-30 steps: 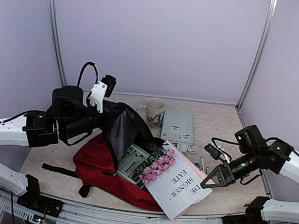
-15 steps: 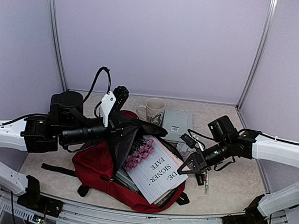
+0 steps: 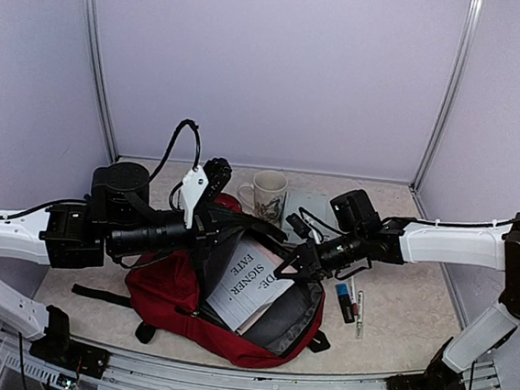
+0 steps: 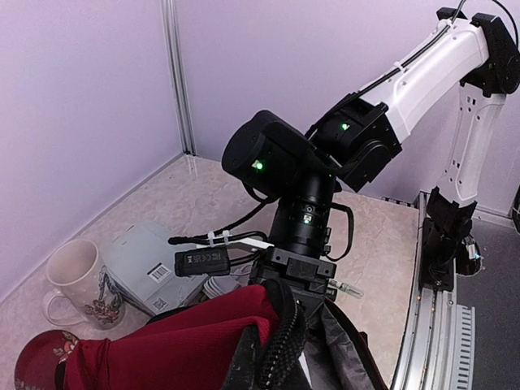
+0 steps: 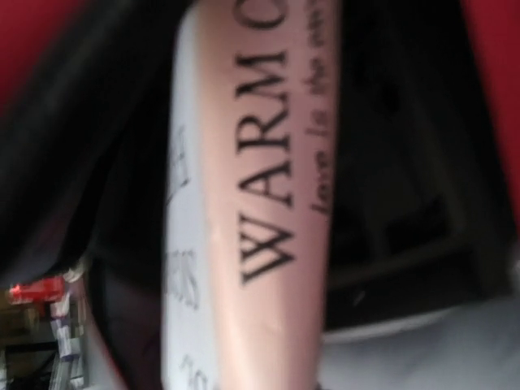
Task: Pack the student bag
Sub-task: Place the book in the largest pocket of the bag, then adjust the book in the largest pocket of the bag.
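The dark-red student bag lies open at the table's middle, its grey lining showing. My left gripper is shut on the bag's upper zipper edge and holds the opening up; the left wrist view shows that red fabric and black zipper covering my fingers. My right gripper is opening at the edge of a white-covered book that stands partly inside the bag. The right wrist view is filled by a pink book spine printed "WARM"; the fingers are hidden there.
A white patterned mug and a grey box stand behind the bag; both show in the left wrist view, the mug and the box. Pens and a marker lie right of the bag. Black straps trail left.
My right gripper has moved left and carried the book from the bag's right side into its opening. My left gripper has shifted right, still holding the zipper edge up.
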`<state>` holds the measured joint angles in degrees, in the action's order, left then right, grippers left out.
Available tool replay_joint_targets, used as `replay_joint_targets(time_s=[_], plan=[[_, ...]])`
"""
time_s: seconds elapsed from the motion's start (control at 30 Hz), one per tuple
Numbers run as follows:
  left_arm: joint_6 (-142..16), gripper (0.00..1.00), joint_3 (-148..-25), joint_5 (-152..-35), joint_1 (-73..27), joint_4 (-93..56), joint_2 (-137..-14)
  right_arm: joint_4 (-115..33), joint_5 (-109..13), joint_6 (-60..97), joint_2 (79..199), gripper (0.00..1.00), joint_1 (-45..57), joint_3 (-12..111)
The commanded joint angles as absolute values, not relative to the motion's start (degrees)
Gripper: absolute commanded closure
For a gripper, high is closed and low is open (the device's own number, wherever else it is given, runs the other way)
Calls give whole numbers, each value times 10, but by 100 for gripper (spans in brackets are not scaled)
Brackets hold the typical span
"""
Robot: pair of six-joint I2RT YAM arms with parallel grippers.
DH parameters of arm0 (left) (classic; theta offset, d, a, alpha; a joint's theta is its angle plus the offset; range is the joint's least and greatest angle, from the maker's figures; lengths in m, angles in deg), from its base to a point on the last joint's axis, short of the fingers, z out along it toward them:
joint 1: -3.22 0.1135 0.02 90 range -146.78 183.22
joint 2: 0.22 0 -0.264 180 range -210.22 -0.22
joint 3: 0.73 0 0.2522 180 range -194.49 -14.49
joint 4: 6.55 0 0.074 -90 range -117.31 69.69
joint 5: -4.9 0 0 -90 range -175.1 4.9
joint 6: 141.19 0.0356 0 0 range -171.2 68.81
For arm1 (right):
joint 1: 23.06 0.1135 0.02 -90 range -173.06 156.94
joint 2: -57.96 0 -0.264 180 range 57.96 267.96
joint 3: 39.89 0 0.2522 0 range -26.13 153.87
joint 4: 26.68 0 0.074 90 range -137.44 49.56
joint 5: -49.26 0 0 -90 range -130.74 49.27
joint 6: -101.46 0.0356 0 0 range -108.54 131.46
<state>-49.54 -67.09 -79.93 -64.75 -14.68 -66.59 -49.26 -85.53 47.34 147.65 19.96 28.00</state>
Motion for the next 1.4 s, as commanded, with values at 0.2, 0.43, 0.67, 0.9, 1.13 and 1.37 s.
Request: replay_joint_targets(time_s=[0.2,0.43,0.67,0.9,1.13,1.37], plan=[[-482,100,-666,-774,-646,-123,-623,-477,-736,473,1482,47,204,331],[-492,100,-651,-765,-630,-125,-607,-578,-611,426,1390,26,206,353],[-501,100,-650,-759,-625,-131,-608,-654,-568,464,1302,39,238,295],[-498,100,-652,-757,-623,-129,-610,-573,-612,524,1322,66,322,206],[-496,100,-651,-754,-621,-138,-604,-545,-600,491,1470,75,348,270],[-497,100,-647,-746,-618,-152,-590,-523,-575,462,1543,75,347,371]])
